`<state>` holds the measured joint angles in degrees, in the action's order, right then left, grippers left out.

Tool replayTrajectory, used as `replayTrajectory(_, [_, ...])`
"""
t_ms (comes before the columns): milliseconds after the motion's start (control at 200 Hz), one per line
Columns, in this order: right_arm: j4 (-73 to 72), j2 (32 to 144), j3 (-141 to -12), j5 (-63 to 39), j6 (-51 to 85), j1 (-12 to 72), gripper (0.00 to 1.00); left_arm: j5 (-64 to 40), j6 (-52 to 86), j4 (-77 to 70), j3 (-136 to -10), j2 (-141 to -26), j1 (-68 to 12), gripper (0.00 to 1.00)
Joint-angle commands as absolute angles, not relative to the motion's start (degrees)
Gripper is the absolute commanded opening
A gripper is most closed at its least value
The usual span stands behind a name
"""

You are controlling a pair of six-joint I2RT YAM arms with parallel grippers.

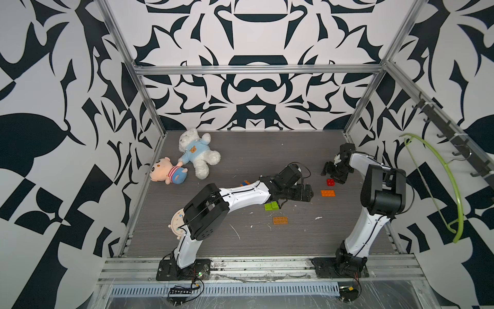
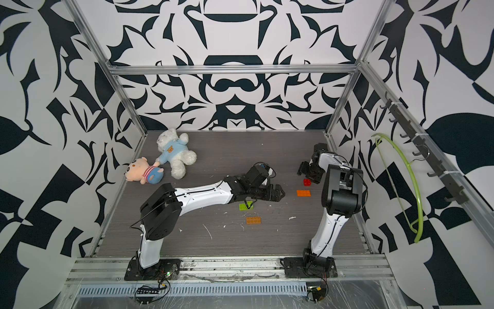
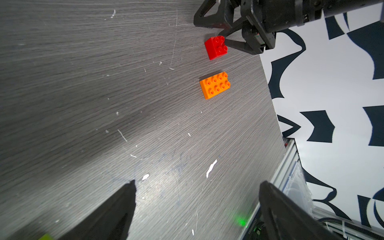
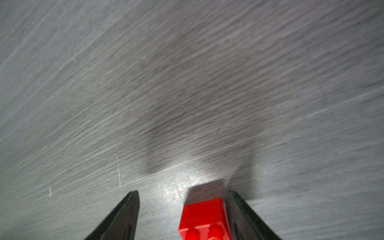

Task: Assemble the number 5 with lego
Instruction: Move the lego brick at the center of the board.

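Right gripper (image 4: 182,193) is down on the table (image 1: 240,160) w/ the red brick (image 4: 202,216) btwn its jaws: brick touches one finger, gap to the other, so not pinched. Orange brick (image 3: 215,85) lies near it. Left gripper (image 3: 198,184) hangs spread wide over bare table, right of the lime green brick (image 1: 271,206).

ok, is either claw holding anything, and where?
Nothing held. Right claw straddles the small red studded plastic brick: one finger touches its side, the other stands clear. Left claw open, empty.
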<state>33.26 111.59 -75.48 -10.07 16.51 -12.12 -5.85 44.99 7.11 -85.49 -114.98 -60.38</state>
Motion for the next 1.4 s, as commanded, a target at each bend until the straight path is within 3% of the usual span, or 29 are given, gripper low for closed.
replayTrajectory(0, [35.70, 110.68, -75.26, -10.36, 16.95, -11.35, 0.68, -6.30, 44.82, 7.65, -85.68, -115.62, -60.30, 0.99])
replayTrajectory(175, [37.94, 109.83, -74.22, -7.10, 16.86, -10.08, 0.65, -6.12, 44.91, 7.65, -85.56, -115.49, -60.29, 0.99])
replayTrajectory(265, [38.65, 109.68, -73.72, -5.53, 16.76, -9.53, 0.57, -6.12, 44.91, 7.70, -85.53, -115.45, -60.29, 0.99])
replayTrajectory(580, [41.28, 109.55, -75.32, -3.46, 16.00, -7.67, 0.56, -5.38, 45.22, 7.91, -84.91, -114.71, -60.29, 0.99])
replayTrajectory(945, [40.76, 109.36, -75.17, -3.04, 15.02, -7.03, 0.43, -4.93, 45.69, 7.83, -84.25, -114.26, -60.29, 0.99])
replayTrajectory(1010, [41.04, 108.78, -75.15, -3.55, 15.01, -6.49, 0.39, -4.19, 45.83, 7.76, -83.65, -113.76, -60.29, 0.99])
replayTrajectory(1395, [41.13, 101.79, -70.06, -4.61, 18.71, 3.15, 0.37, 7.52, 46.23, 6.24, -73.51, -103.51, -60.29, 0.99])
